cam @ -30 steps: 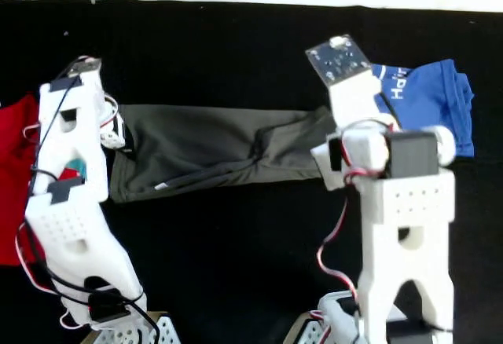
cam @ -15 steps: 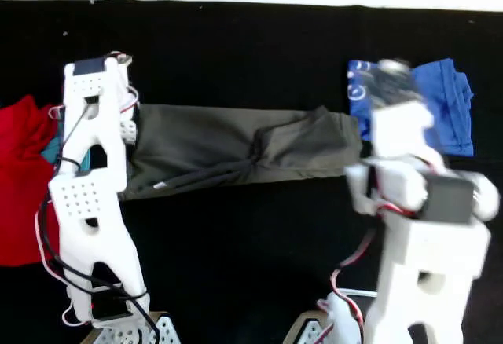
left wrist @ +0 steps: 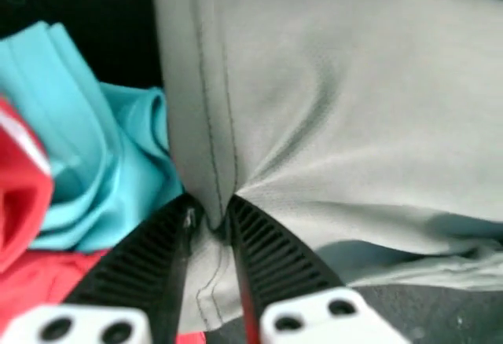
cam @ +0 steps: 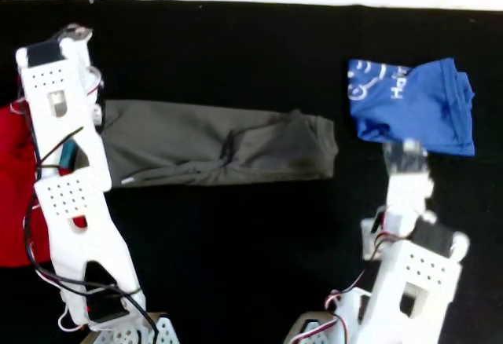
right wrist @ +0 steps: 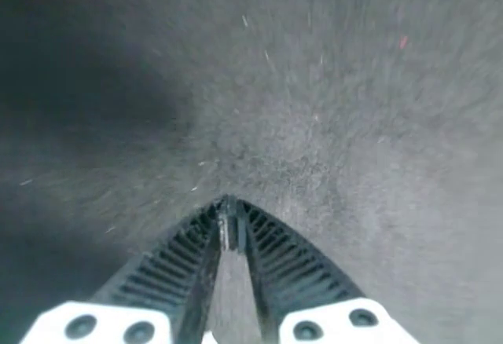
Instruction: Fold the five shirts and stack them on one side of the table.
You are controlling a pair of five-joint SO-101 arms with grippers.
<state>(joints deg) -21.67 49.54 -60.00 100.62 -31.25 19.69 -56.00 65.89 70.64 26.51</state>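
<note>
A grey shirt (cam: 212,144) lies folded into a long band across the middle of the black table (cam: 236,242). My left gripper (left wrist: 211,220) is shut on the hem at its left end, seen up close as pale grey cloth (left wrist: 330,124). The left arm (cam: 67,179) stands over that end. A folded blue shirt (cam: 413,108) lies at the right. A red shirt (cam: 16,179) and a teal shirt (left wrist: 94,163) lie at the left edge. My right gripper (right wrist: 228,222) is shut with nothing in it, over bare black cloth just below the blue shirt.
The right arm (cam: 409,258) stands at the front right. A white wall strip runs along the table's far edge (cam: 251,2). Bare black cloth lies in front of the grey shirt and behind it.
The left gripper has pulled the grey shirt leftward, toward the red shirt. The right arm has drawn back toward the front right.
</note>
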